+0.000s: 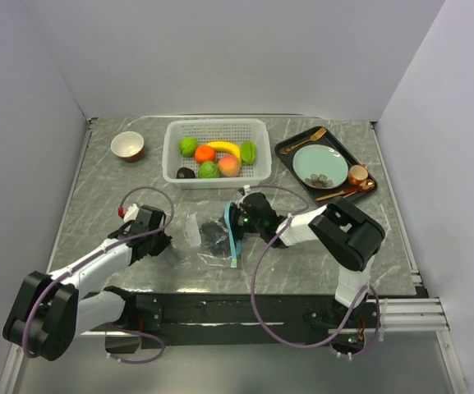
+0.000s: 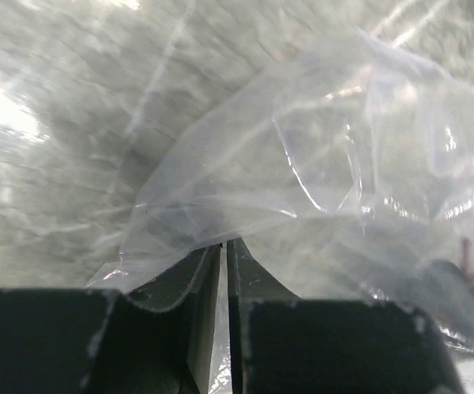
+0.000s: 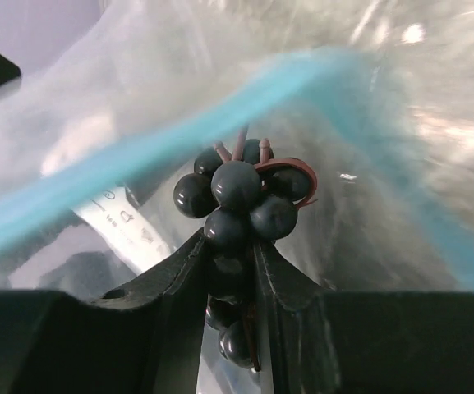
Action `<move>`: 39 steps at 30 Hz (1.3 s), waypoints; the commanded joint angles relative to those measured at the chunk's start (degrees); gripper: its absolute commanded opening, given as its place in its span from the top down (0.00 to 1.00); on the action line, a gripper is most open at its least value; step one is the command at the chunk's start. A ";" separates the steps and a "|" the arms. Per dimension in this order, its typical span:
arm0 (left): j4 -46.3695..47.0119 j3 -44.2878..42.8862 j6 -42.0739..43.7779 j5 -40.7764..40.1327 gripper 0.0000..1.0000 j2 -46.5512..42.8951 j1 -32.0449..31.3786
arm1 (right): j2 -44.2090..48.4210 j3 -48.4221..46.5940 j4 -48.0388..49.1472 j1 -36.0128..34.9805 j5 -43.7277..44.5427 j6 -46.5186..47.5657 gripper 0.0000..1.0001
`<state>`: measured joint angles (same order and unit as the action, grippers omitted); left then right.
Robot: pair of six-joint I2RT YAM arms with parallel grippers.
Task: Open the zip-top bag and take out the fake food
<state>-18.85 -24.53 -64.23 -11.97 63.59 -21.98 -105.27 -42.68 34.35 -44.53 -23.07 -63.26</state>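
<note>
Bag (image 1: pixel 206 240), clear plastic, lies crumpled on the table (image 1: pixel 105 197) at near centre, between both grippers. Left gripper (image 2: pixel 223 246): jaws almost closed, pinching the bag's left edge. Grapes (image 3: pixel 238 193), dark purple, sit at the bag's right end beside the teal zip strip (image 1: pixel 235 240). Right gripper (image 3: pixel 230 246): jaws narrow, clamped on the grapes, with the strip arching over them. Far side: bowl (image 1: pixel 127 145) at left; white basket (image 1: pixel 216 125) at centre, containing orange, yellow, peach and green fruits (image 1: pixel 218 158); black tray (image 1: pixel 288 148) bearing a pale-green plate (image 1: pixel 319 164) at right.
</note>
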 commanded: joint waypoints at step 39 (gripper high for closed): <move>-7.52 0.28 1.39 -2.10 0.84 -3.65 9.67 | 18.61 4.88 -8.24 9.55 3.73 2.27 0.69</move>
<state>-24.18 -24.56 -63.66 -12.99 60.80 -13.13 -90.41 -38.92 26.24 -35.75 -20.43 -62.06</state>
